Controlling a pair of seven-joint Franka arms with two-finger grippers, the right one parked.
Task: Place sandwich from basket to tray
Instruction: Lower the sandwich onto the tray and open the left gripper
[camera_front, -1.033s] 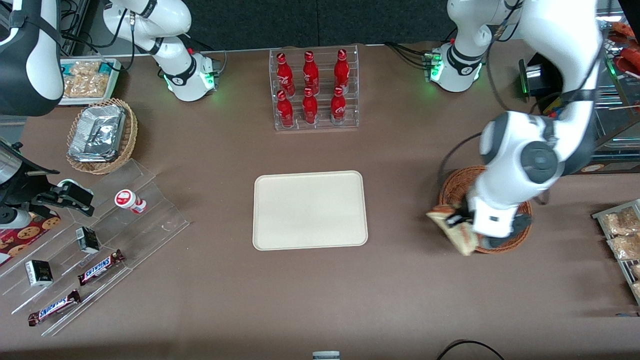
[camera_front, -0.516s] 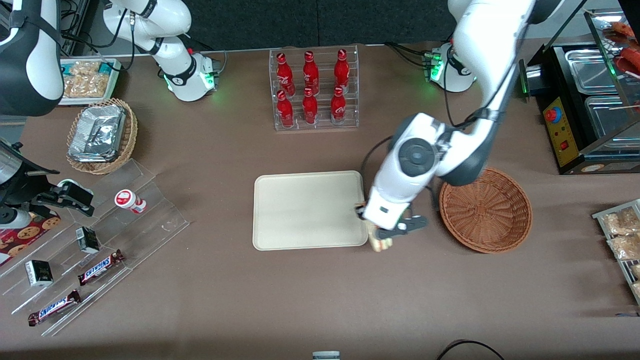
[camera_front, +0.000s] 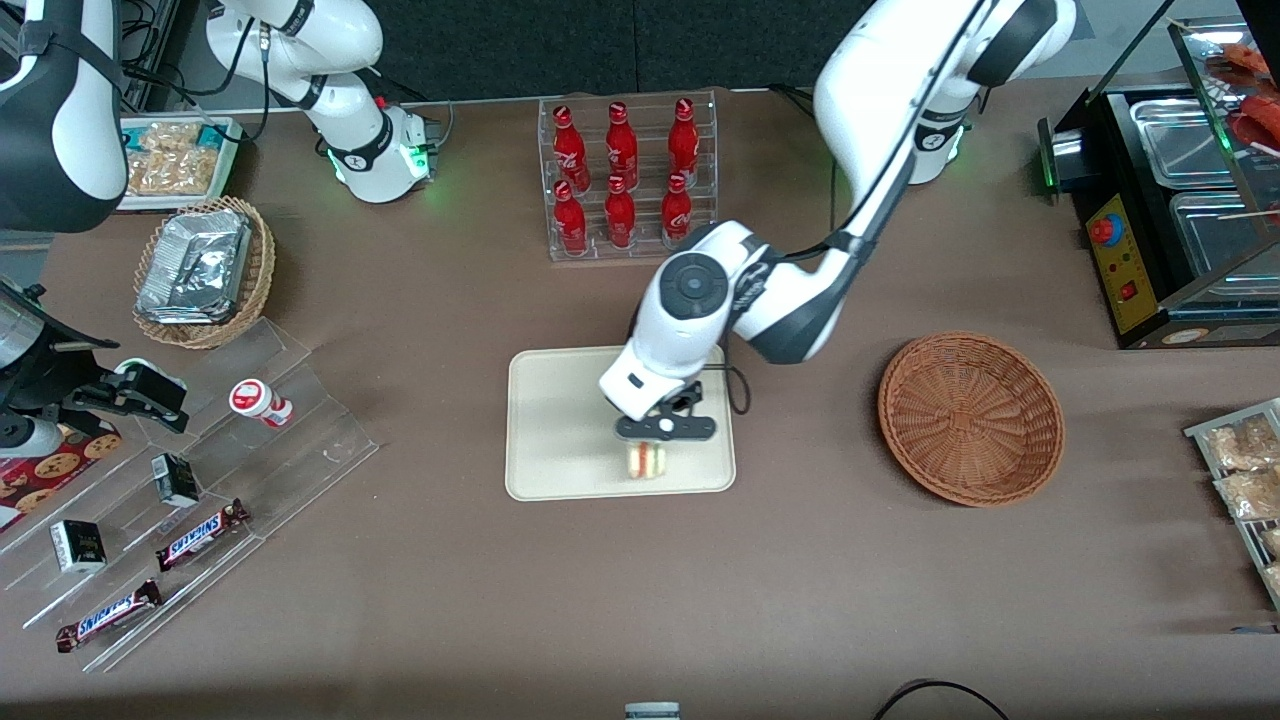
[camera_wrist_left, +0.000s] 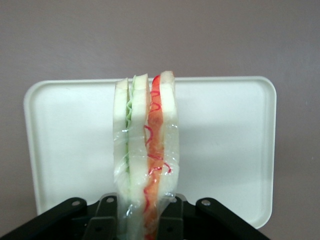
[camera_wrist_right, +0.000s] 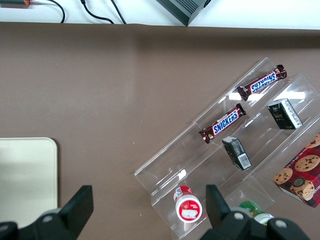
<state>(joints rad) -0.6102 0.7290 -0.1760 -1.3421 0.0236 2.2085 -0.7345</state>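
The left arm's gripper (camera_front: 655, 440) is shut on the sandwich (camera_front: 646, 460), a wrapped wedge of pale bread with red and green filling. It holds the sandwich above the cream tray (camera_front: 560, 420), over the part of the tray nearest the front camera. In the left wrist view the sandwich (camera_wrist_left: 146, 150) stands upright between the black fingers (camera_wrist_left: 105, 220), with the tray (camera_wrist_left: 225, 140) beneath it. The reddish-brown wicker basket (camera_front: 970, 417) sits empty beside the tray, toward the working arm's end of the table.
A clear rack of red bottles (camera_front: 625, 180) stands farther from the front camera than the tray. Toward the parked arm's end lie stepped acrylic racks (camera_front: 200, 480) with candy bars and a tan wicker basket (camera_front: 258, 281) with foil packs. Bagged snacks (camera_front: 1245, 470) lie at the working arm's end.
The gripper has carried the sandwich out of the basket, across the bare table and over the tray's edge to above the tray. The basket is now empty.
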